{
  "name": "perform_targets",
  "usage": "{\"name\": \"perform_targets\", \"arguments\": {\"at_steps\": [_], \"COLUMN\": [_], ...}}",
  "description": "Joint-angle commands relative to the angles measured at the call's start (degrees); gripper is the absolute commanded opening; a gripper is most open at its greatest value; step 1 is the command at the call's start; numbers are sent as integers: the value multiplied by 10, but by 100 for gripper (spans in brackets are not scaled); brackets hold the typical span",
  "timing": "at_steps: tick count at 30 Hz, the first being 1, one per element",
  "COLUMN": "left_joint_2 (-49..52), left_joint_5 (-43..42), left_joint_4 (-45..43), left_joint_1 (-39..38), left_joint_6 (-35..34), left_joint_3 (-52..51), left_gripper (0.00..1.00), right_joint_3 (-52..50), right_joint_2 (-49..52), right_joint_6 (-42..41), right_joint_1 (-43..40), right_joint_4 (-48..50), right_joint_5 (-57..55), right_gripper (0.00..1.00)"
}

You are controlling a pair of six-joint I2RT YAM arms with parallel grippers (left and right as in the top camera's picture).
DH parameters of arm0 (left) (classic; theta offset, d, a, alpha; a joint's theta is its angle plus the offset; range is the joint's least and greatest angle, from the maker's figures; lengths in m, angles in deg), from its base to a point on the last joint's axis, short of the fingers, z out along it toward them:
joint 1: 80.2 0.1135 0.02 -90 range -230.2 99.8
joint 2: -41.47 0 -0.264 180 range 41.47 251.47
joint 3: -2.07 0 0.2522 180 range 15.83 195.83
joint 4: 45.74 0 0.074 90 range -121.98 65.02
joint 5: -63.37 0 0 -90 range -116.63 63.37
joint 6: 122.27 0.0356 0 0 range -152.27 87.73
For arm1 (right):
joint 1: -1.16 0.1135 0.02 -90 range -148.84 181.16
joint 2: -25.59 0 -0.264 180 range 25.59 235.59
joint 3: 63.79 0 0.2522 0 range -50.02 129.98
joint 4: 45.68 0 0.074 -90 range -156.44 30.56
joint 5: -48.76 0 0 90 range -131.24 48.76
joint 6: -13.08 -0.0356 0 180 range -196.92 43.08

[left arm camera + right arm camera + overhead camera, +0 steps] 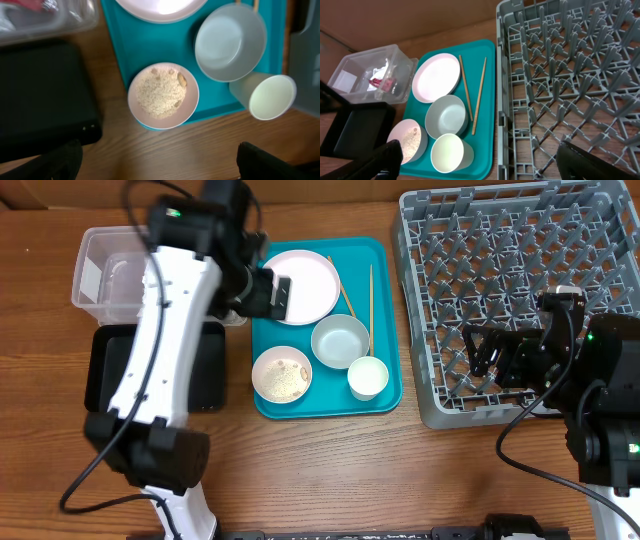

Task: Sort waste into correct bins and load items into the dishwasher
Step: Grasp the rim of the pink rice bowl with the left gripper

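On the teal tray (pixel 388 395) lie a large pink-white plate (pixel 305 280), a grey-blue bowl (pixel 340 340), a white cup (pixel 368 377), two chopsticks (pixel 370 295) and a small bowl with rice scraps (pixel 282 373); that bowl also shows in the left wrist view (pixel 162 92). The red wrapper (pixel 382 81) and white napkin (pixel 380 67) lie in the clear tub (pixel 100 265). The black tray (pixel 205 370) sits below the tub. My left gripper (pixel 160 165) is open and empty above the tray's left edge. My right gripper (pixel 488 355) is open and empty over the grey dish rack (pixel 520 280).
The left arm's white link crosses over the black tray and the tub. The dish rack holds nothing and stands just right of the teal tray. Bare wooden table runs along the front edge.
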Motion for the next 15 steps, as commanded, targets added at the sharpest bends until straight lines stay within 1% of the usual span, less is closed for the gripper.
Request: {"name": "perform_targets", "arguments": {"at_steps": [1, 8, 9, 10, 13, 15], "left_joint_2": [4, 4, 4, 4, 4, 4], "left_joint_5": [9, 16, 16, 16, 16, 16], "left_joint_4": [-44, -165, -178, -191, -231, -258], "left_joint_1": [-39, -99, -105, -110, -118, -118], "left_joint_6": [-42, -131, -143, -151, -153, -153], "left_joint_3": [-92, -216, -230, -245, -286, -311], "left_gripper": [100, 98, 95, 88, 65, 53], "right_joint_3": [14, 14, 14, 14, 14, 14], "right_joint_2": [2, 25, 28, 33, 42, 46], "right_joint_6": [-2, -2, -2, -2, -2, -2], "right_joint_1": [-3, -3, -3, -3, -3, -3], "right_joint_4": [-1, -20, -21, -23, -31, -37], "right_joint_5": [-5, -5, -5, -5, -5, -5], "right_gripper": [100, 100, 100, 100, 100, 100]}}
